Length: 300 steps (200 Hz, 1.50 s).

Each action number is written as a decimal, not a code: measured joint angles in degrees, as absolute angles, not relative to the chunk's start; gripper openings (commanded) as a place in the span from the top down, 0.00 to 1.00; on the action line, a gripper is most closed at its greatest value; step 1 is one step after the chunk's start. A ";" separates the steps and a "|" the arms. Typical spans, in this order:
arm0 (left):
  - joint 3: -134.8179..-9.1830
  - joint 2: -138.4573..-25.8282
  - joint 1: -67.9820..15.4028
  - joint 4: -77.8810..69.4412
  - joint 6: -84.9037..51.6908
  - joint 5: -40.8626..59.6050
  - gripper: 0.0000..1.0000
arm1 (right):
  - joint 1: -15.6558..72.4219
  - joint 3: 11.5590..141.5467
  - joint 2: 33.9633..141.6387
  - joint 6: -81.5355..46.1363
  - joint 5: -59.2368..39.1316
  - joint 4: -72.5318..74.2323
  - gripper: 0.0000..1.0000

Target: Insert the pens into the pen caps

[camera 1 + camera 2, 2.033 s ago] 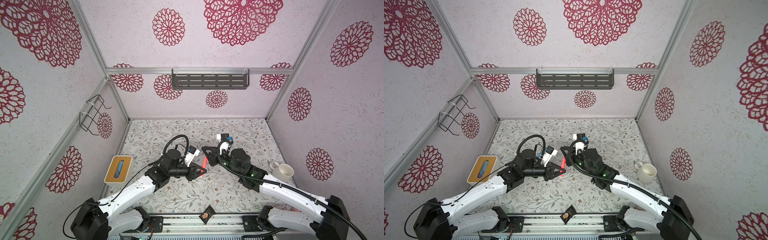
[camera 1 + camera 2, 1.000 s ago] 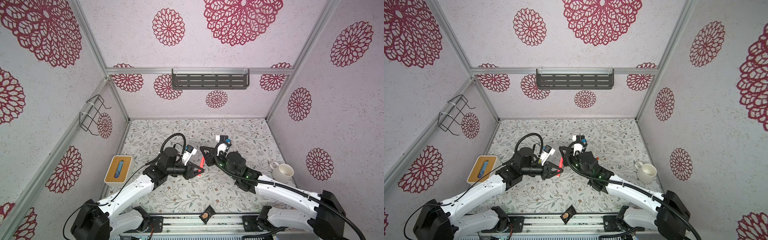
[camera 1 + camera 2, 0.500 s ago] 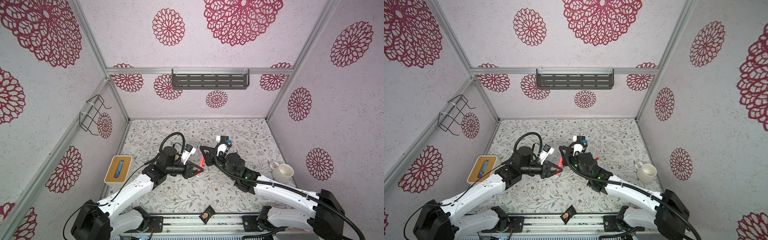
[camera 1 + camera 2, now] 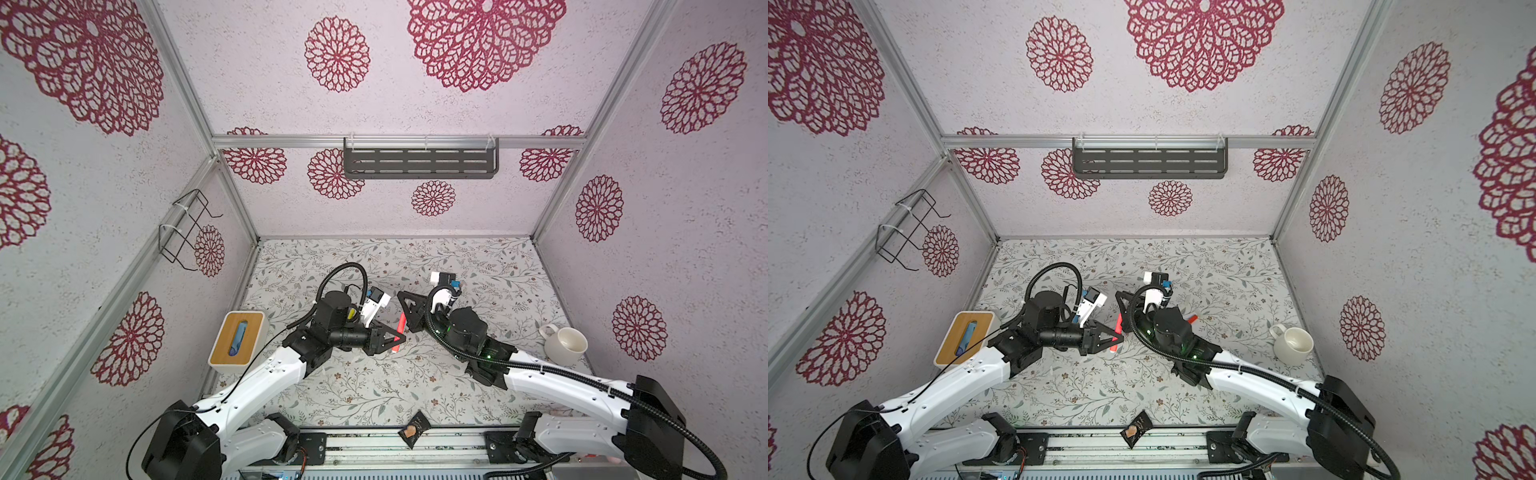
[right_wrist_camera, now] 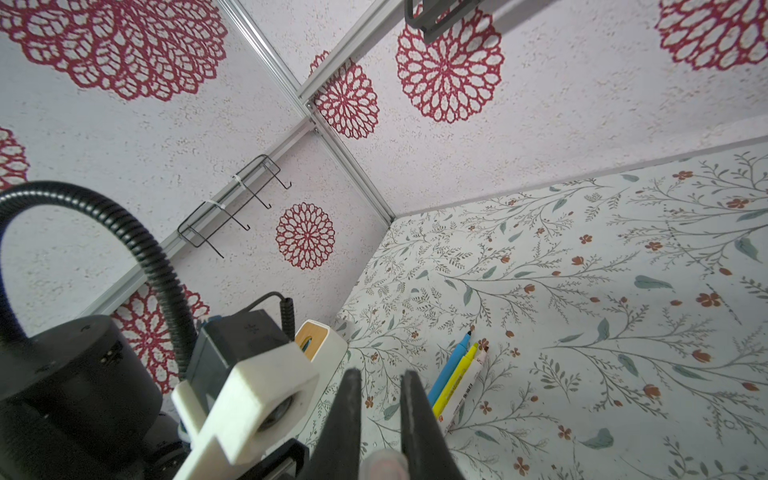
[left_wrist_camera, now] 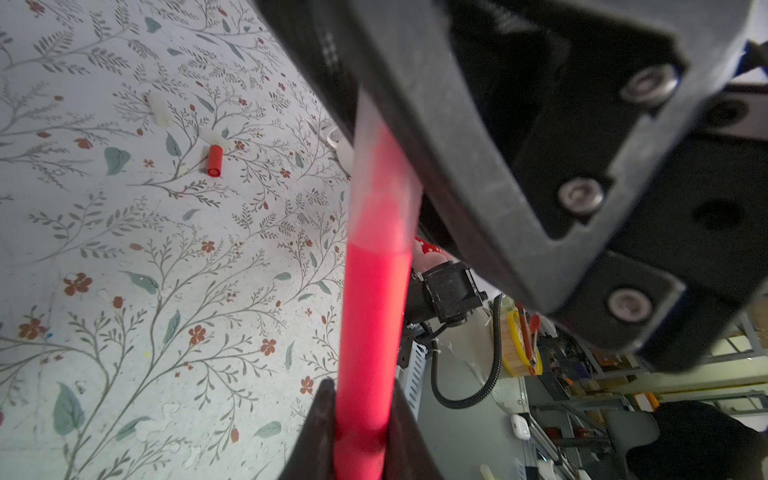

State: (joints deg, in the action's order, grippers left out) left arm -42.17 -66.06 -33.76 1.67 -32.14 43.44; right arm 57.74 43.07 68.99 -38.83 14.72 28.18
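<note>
My left gripper [image 4: 397, 341] [image 6: 361, 388] is shut on the lower part of an orange-red pen [image 4: 399, 334] [image 4: 1116, 332] [image 6: 370, 324], held above the table's middle. A pale see-through pen cap [image 6: 382, 195] [image 5: 382, 463] sits over the pen's upper end, and my right gripper [image 4: 405, 316] [image 5: 380, 374] is shut on that cap. Blue [image 5: 451, 365], yellow [image 5: 455, 384] and pink-tipped white [image 5: 468, 388] pens lie side by side on the table behind my left arm. A red-orange cap [image 6: 214, 161] [image 4: 1192, 318] and two pale caps [image 6: 160, 110] lie loose on the table.
A wood-topped white box [image 4: 237, 340] stands by the left wall. A white mug [image 4: 565, 345] sits at the right. A small dark packet [image 4: 413, 428] lies at the front edge. A wire rack [image 4: 185, 228] hangs on the left wall, a dark shelf [image 4: 419, 162] on the back wall.
Both grippers have shifted slightly left, and the right one has stayed shut on the pen's cap. In the last half second nothing visibly moves.
</note>
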 measured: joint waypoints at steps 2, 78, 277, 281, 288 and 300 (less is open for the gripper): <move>-42.17 -66.08 -33.76 1.67 -32.16 43.48 1.00 | 57.78 43.07 68.99 -38.85 14.79 28.23 1.00; -42.28 -66.48 -33.71 2.46 -32.42 44.75 1.00 | 59.31 42.63 68.97 -39.09 16.97 28.14 1.00; -41.52 -60.01 -38.28 -6.52 -27.53 13.87 1.00 | 57.49 58.04 57.74 -22.94 2.00 -7.51 0.33; -41.52 -59.96 -38.79 -6.55 -27.42 13.21 1.00 | 56.99 58.46 58.48 -22.87 1.83 -7.55 0.34; -41.52 -59.92 -39.46 -6.55 -27.27 12.51 1.00 | 56.14 59.02 59.51 -22.68 1.43 -7.57 0.34; -41.52 -59.90 -40.60 -6.55 -27.03 11.14 1.00 | 54.17 59.88 61.34 -22.55 0.36 -7.57 0.34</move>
